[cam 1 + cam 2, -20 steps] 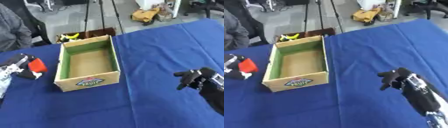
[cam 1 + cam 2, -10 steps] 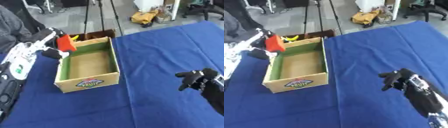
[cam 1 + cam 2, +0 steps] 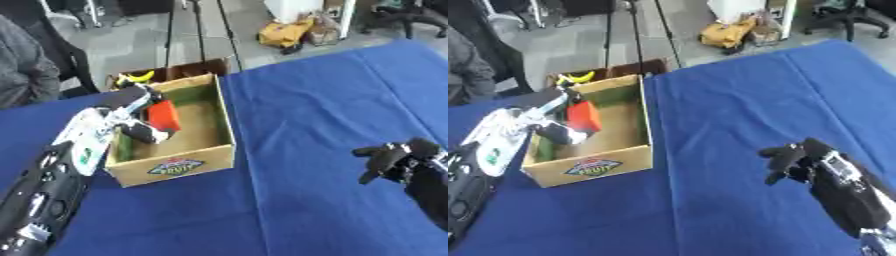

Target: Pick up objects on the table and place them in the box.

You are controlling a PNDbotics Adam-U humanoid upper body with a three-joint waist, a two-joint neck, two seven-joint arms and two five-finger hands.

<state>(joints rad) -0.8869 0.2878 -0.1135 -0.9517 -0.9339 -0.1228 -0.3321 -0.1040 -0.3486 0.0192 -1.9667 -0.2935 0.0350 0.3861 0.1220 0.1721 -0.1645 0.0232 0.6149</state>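
An open cardboard box (image 3: pixel 213 150) with a green lining stands on the blue table, left of centre. My left hand (image 3: pixel 136 116) reaches over its left wall from the lower left, fingers curled round a red object (image 3: pixel 164 116) held inside the box, above its floor. My right hand (image 3: pixel 388 161) hovers over the cloth at the right, apart from the box, fingers loosely bent and holding nothing.
Blue cloth (image 3: pixel 324 90) covers the table to the right of and in front of the box. A brown crate with a yellow thing (image 3: pixel 136 77) sits just behind the box, off the table. A person in grey (image 3: pixel 26 75) is at the far left edge.
My left hand has carried the red object from the table left of the box over into the box. The right hand has stayed where it was. The camera has shifted slightly.
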